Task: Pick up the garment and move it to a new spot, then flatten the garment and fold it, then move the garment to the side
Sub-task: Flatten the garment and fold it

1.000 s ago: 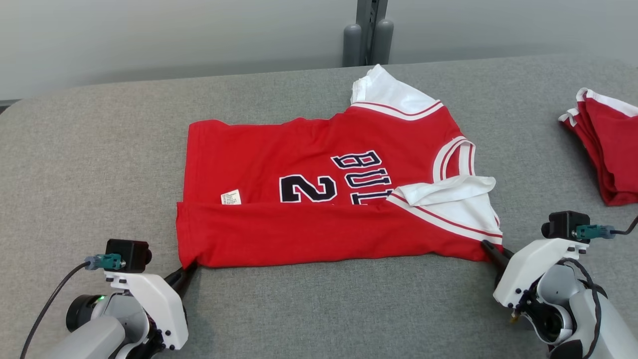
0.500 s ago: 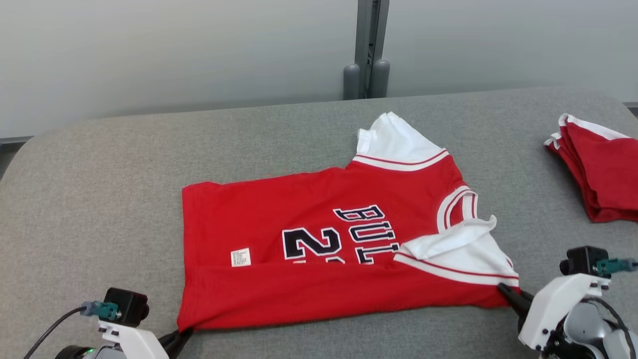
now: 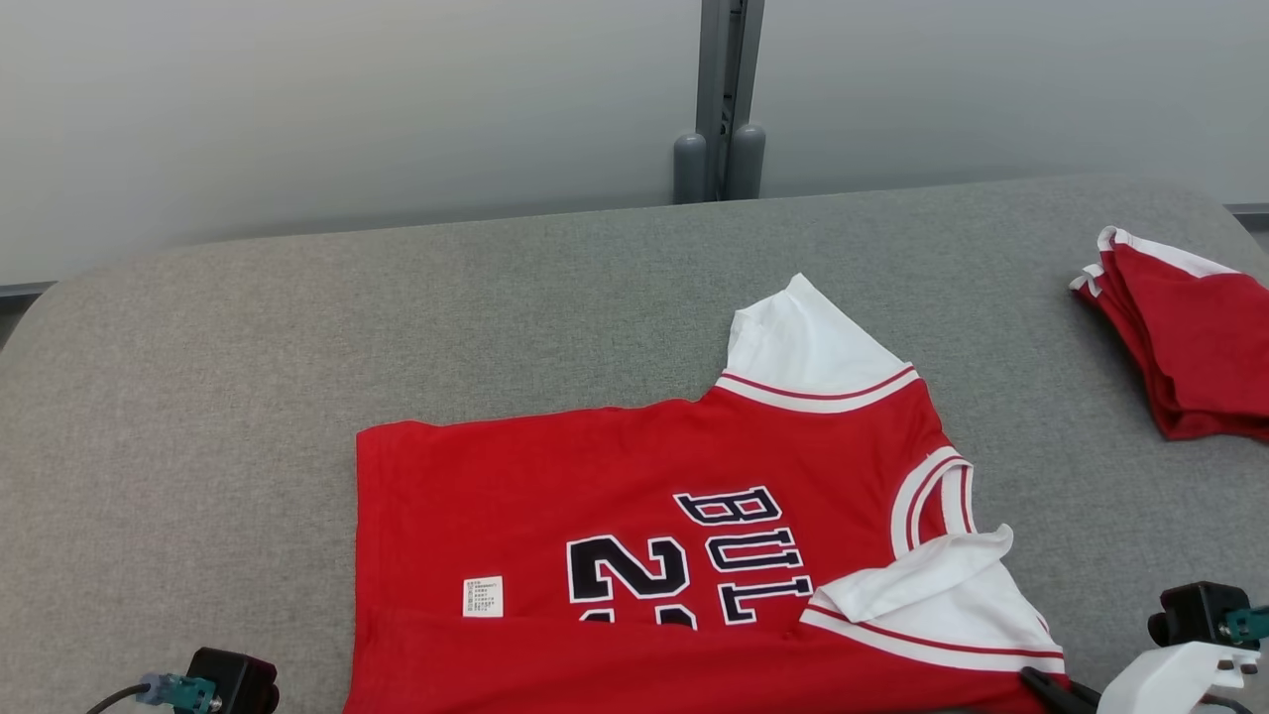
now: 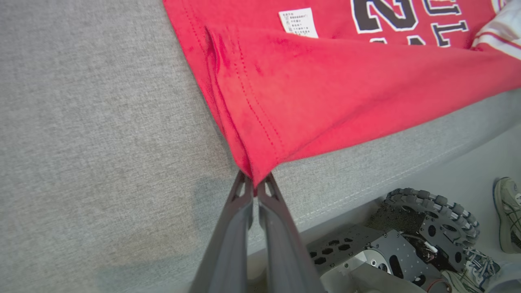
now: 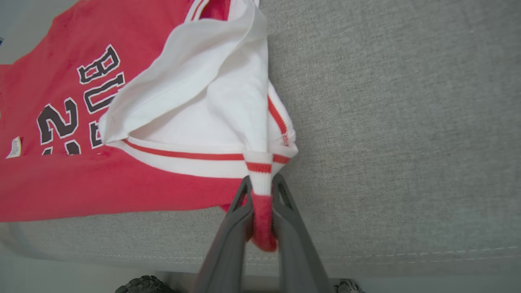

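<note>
The garment [image 3: 634,516] is a red jersey with white sleeves and dark lettering, lying on the grey table with its near edge folded over. In the left wrist view my left gripper [image 4: 255,184] is shut on the garment's [image 4: 325,89] red hem corner near the table's front edge. In the right wrist view my right gripper [image 5: 260,191] is shut on the garment's [image 5: 195,122] bunched white-and-red sleeve corner. In the head view a dark fingertip of my right gripper [image 3: 1036,680] touches the jersey's lower right corner.
A folded red and white pile [image 3: 1190,337] lies at the table's right edge. A grey post [image 3: 722,99] stands behind the grey table [image 3: 297,347]. Below the table's front edge I see my wheeled base [image 4: 423,228] and a person's shoe [image 4: 508,211].
The head camera has tilted up, so everything sits lower in the picture. The garment has slid toward the table's near edge, with both grippers still shut on its near corners.
</note>
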Motion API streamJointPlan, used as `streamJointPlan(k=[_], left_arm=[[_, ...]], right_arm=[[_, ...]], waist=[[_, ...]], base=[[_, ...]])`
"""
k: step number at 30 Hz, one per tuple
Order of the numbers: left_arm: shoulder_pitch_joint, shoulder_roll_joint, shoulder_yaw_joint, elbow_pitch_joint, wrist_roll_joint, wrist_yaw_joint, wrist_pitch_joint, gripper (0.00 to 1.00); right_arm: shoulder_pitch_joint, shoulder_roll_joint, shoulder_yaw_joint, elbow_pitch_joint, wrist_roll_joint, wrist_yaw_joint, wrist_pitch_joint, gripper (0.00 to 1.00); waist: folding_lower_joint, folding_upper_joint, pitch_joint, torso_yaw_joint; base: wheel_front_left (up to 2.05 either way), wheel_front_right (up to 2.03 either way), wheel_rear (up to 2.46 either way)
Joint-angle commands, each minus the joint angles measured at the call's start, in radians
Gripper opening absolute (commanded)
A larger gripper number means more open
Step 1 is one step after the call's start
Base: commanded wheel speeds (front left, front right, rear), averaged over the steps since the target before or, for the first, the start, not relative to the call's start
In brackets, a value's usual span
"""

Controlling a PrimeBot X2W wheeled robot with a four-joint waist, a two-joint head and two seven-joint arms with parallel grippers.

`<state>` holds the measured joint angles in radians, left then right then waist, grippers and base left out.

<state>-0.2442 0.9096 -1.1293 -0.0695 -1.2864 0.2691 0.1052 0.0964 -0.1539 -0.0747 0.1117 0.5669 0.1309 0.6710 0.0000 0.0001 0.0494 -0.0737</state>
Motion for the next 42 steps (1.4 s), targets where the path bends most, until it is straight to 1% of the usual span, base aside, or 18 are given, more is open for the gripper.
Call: streamJointPlan(k=[1, 2, 3, 4, 5, 6, 7, 8, 14, 19, 22, 25, 27, 32, 34, 40, 41, 42], left_arm=[[0.009, 0.012, 0.004, -0.001, -0.003, 0.009, -0.001, 0.00], [0.014, 0.017, 0.004, -0.011, -0.006, 0.015, 0.000, 0.00], [0.016, 0.019, 0.004, -0.020, -0.007, 0.018, 0.001, 0.00], [0.017, 0.021, 0.004, -0.026, -0.006, 0.022, 0.004, 0.00], [0.019, 0.023, 0.004, -0.031, -0.007, 0.027, 0.005, 0.00], [0.019, 0.024, 0.002, -0.037, -0.007, 0.030, 0.008, 0.33], [0.020, 0.025, -0.001, -0.042, -0.009, 0.031, 0.015, 0.58], [0.020, 0.027, -0.002, -0.046, -0.009, 0.035, 0.017, 1.00], [0.018, 0.044, 0.007, -0.070, -0.003, 0.060, 0.015, 1.00], [-0.002, 0.071, 0.051, -0.087, 0.002, 0.092, -0.033, 1.00], [-0.035, 0.089, 0.082, -0.087, 0.024, 0.094, -0.064, 1.00], [-0.084, 0.104, 0.104, -0.069, 0.054, 0.098, -0.073, 1.00], [-0.116, 0.095, 0.126, -0.049, 0.065, 0.091, -0.086, 1.00], [-0.207, 0.032, 0.180, 0.040, 0.092, 0.082, -0.147, 1.00], [-0.236, 0.003, 0.181, 0.081, 0.104, 0.065, -0.155, 1.00], [-0.324, -0.074, 0.166, 0.192, 0.131, -0.006, -0.136, 1.00], [-0.324, -0.074, 0.166, 0.192, 0.131, -0.006, -0.136, 1.00], [-0.337, -0.085, 0.162, 0.207, 0.137, -0.016, -0.134, 1.00]], right_arm=[[0.007, 0.000, -0.009, -0.010, -0.006, 0.000, 0.008, 0.00], [0.016, 0.009, -0.016, -0.024, -0.013, 0.000, 0.020, 0.00], [0.021, 0.017, -0.022, -0.038, -0.020, 0.000, 0.029, 0.42], [0.024, 0.024, -0.028, -0.050, -0.026, 0.000, 0.037, 1.00], [0.026, 0.031, -0.033, -0.060, -0.032, 0.000, 0.043, 1.00], [0.026, 0.036, -0.037, -0.069, -0.036, 0.000, 0.049, 1.00], [0.025, 0.041, -0.040, -0.076, -0.039, 0.000, 0.052, 1.00], [0.025, 0.044, -0.043, -0.084, -0.043, 0.000, 0.058, 1.00], [0.025, 0.054, -0.075, -0.128, -0.057, 0.000, 0.065, 1.00], [-0.011, 0.058, -0.115, -0.181, -0.071, 0.000, 0.000, 1.00], [-0.042, 0.042, -0.119, -0.189, -0.086, 0.000, -0.016, 1.00], [-0.110, 0.031, -0.097, -0.179, -0.098, 0.000, -0.020, 1.00], [-0.167, 0.027, -0.080, -0.160, -0.105, 0.000, -0.033, 1.00], [-0.335, 0.039, -0.026, -0.064, -0.115, 0.000, -0.113, 1.00], [-0.405, 0.041, -0.003, -0.016, -0.127, 0.000, -0.142, 1.00], [-0.606, 0.024, 0.060, 0.137, -0.184, 0.000, -0.224, 1.00], [-0.606, 0.024, 0.060, 0.137, -0.184, 0.000, -0.224, 1.00], [-0.640, 0.021, 0.066, 0.163, -0.192, 0.000, -0.240, 1.00]], waist=[[0.0000, -0.0001, 0.000, -0.001], [0.0000, -0.0001, 0.000, -0.002], [0.0000, -0.0001, 0.000, -0.003], [0.0000, -0.0001, 0.000, -0.003], [0.0000, -0.0001, -0.001, -0.004], [0.0000, -0.0001, -0.002, -0.004], [0.0000, -0.0001, -0.003, -0.004], [0.0000, -0.0001, -0.004, -0.004], [0.0000, -0.0001, -0.012, -0.002], [0.0000, -0.0001, -0.016, 0.001], [0.0000, -0.0001, -0.011, 0.001], [0.0000, -0.0001, 0.006, -0.002], [0.0000, -0.0001, 0.023, -0.005], [0.0000, -0.0001, 0.084, -0.003], [0.0000, -0.0001, 0.111, 0.002], [0.0000, -0.0001, 0.195, 0.028], [0.0000, -0.0001, 0.195, 0.028], [0.0000, -0.0001, 0.208, 0.034]], base=[[0.00, 0.00, 0.00], [0.00, 0.00, 0.00], [0.00, 0.00, 0.00], [0.00, 0.00, 0.00], [0.00, 0.00, 0.00], [0.00, 0.00, 0.00], [0.00, 0.00, 0.00], [0.00, 0.00, 0.00], [0.00, 0.00, 0.00], [0.00, 0.00, 0.00], [0.00, 0.00, 0.00], [0.00, 0.00, 0.00], [0.00, 0.00, 0.00], [0.00, 0.00, 0.00], [0.00, 0.00, 0.00], [0.00, 0.00, 0.00], [0.00, 0.00, 0.00], [0.00, 0.00, 0.00]])
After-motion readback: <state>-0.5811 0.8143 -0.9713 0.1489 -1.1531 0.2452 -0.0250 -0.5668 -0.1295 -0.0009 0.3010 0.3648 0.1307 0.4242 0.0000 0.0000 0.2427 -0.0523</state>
